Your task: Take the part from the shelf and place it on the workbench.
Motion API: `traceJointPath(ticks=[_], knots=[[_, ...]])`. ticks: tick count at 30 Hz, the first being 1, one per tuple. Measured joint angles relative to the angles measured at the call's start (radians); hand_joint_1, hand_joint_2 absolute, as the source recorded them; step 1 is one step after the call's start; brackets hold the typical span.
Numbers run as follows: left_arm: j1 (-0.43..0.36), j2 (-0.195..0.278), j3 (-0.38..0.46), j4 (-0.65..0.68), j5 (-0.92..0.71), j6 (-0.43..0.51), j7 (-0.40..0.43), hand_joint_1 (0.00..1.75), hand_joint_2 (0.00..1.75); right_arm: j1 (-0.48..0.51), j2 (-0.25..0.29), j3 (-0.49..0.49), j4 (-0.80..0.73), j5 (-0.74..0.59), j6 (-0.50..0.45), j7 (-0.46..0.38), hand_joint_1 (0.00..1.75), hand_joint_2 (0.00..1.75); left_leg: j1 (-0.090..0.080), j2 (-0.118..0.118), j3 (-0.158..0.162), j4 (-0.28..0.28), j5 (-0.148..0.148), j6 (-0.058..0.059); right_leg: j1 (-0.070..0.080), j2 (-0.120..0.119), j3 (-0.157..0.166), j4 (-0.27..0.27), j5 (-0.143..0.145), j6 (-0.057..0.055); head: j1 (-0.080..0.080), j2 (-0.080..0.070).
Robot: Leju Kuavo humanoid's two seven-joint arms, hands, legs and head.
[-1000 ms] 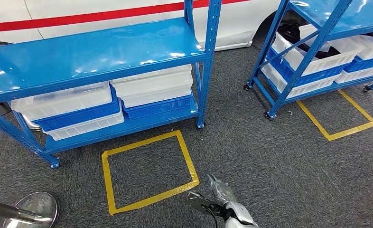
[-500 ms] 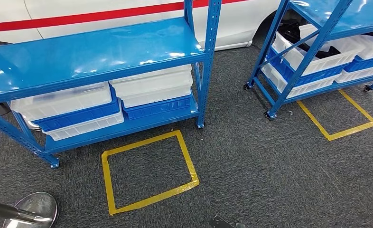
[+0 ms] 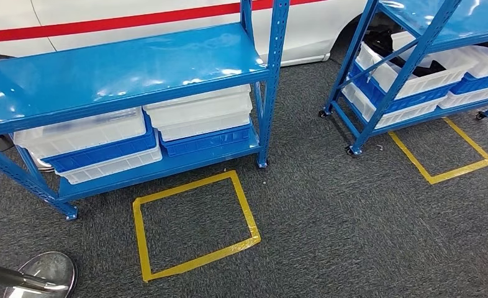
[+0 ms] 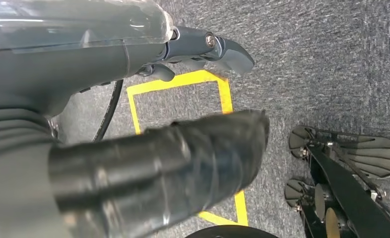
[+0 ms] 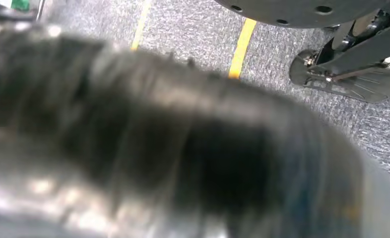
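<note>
Two blue shelf racks stand ahead in the head view. The left rack [image 3: 136, 68] carries white and blue bins [image 3: 198, 115] on its lower level. The right rack [image 3: 409, 71] has white bins with dark parts [image 3: 423, 67] lying in them. My left hand [image 4: 108, 99] hangs over the grey carpet, its thick thumb [image 4: 193, 158] apart from the darker fingers [image 4: 227, 49], and nothing lies between them. My right hand [image 5: 173, 148] is a dark blur close to the lens, so its fingers cannot be made out.
A yellow tape square [image 3: 195, 223] marks the carpet before the left rack, and another tape square [image 3: 443, 152] lies before the right rack. A round metal base [image 3: 43, 273] sits at the lower left. A white car with a red stripe [image 3: 105, 25] stands behind the racks.
My right hand, seen at the bottom edge of the head view one second ago, has sunk out of that picture. The racks and floor have not shifted.
</note>
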Motion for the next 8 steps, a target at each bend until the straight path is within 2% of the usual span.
traceJointPath(ticks=[8], knots=[[0.002,0.003,-0.009,-0.004,0.000,0.000,0.001,0.00,0.00,0.003,0.003,-0.015,0.013,-0.001,0.000,0.000,0.00,0.00,0.000,0.000,0.000,0.000,0.000,0.000,0.000,0.000,0.000,0.000,0.000,0.000,0.000,0.000]])
